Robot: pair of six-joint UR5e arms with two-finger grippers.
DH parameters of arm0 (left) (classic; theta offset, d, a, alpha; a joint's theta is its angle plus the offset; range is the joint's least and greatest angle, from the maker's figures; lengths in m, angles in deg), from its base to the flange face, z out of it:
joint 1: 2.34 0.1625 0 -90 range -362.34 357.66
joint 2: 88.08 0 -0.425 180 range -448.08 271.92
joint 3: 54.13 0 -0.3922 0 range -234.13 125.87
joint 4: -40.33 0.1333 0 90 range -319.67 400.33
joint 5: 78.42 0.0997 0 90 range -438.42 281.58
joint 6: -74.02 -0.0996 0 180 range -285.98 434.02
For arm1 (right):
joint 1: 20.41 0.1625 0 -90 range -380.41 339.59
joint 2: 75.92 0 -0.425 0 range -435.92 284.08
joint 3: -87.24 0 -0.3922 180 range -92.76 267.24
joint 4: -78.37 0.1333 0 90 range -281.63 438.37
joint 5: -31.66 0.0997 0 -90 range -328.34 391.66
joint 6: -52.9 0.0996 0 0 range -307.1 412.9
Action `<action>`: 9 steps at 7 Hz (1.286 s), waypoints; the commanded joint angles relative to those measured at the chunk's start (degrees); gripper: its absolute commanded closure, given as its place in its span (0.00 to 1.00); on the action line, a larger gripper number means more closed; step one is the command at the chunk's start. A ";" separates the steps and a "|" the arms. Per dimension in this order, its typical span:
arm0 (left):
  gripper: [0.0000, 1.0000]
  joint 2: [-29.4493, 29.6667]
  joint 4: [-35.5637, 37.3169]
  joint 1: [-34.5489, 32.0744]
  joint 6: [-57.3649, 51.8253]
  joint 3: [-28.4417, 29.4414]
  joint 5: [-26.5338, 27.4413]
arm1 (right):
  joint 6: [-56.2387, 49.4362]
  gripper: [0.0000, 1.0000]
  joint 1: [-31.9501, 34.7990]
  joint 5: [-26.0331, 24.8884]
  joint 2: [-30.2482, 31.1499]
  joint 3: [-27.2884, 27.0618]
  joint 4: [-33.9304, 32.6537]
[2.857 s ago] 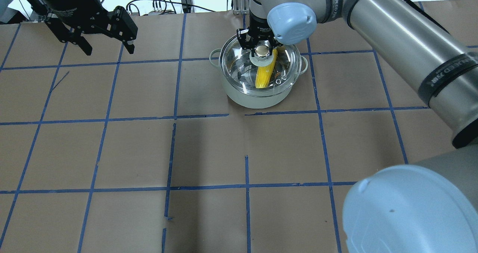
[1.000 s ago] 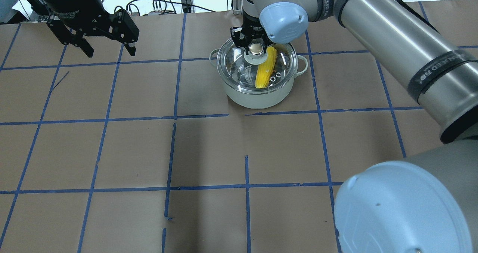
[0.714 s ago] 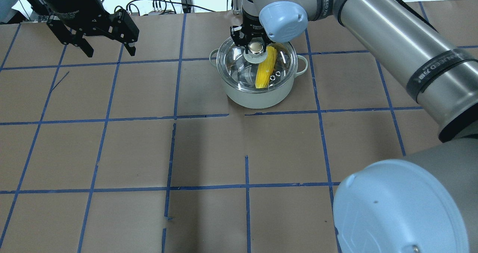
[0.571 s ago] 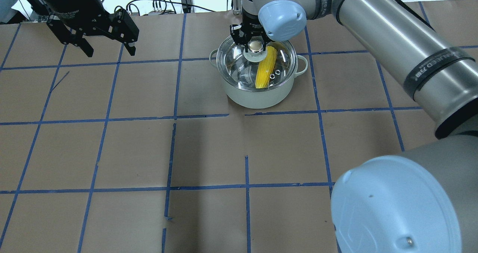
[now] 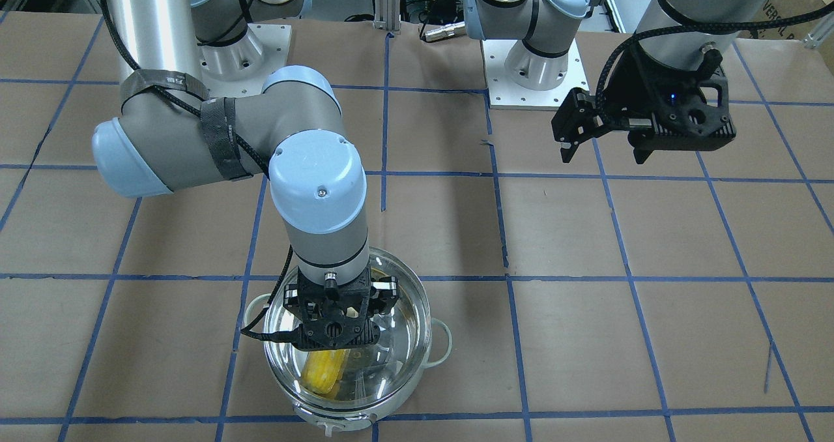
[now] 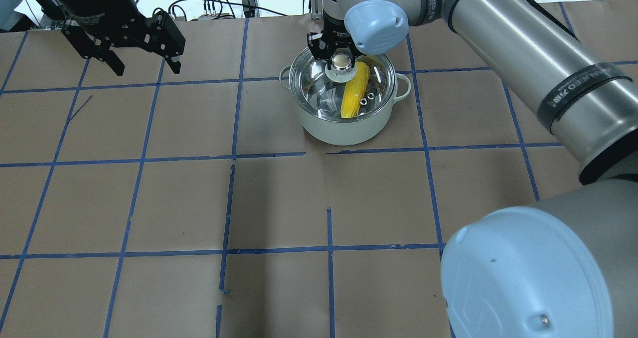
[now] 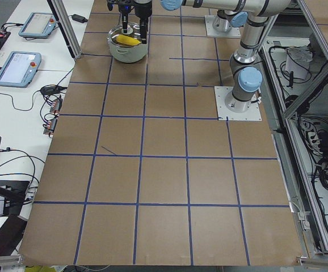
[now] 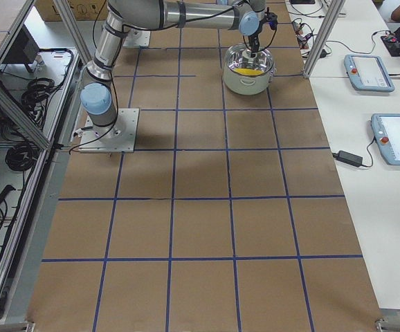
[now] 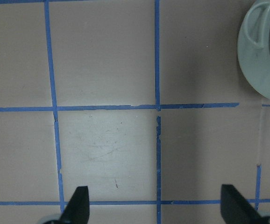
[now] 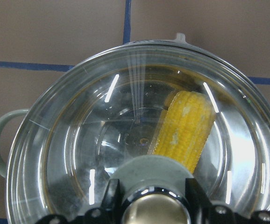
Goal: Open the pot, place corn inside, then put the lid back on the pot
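lid now seated on pot | corn inside | right hand still grips lid

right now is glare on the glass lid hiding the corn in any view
Right wrist view: white light streaks on the lid, but the corn reads clearly through the glass. Overhead view: only small glints, corn plain. Front-facing view: the right gripper hides part of it, not glare.
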 commanded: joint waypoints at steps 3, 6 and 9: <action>0.00 -0.08 0.00 0.00 0.00 -0.04 0.00 | -0.10 0.94 0.00 -0.31 -0.31 0.32 -0.09; 0.00 0.00 0.00 0.00 0.00 -0.04 0.00 | -0.19 0.94 0.00 -0.31 -1.80 2.78 0.00; 0.00 0.00 0.00 0.00 0.00 -0.04 -0.09 | -0.19 0.59 0.00 -0.40 -1.80 2.52 0.09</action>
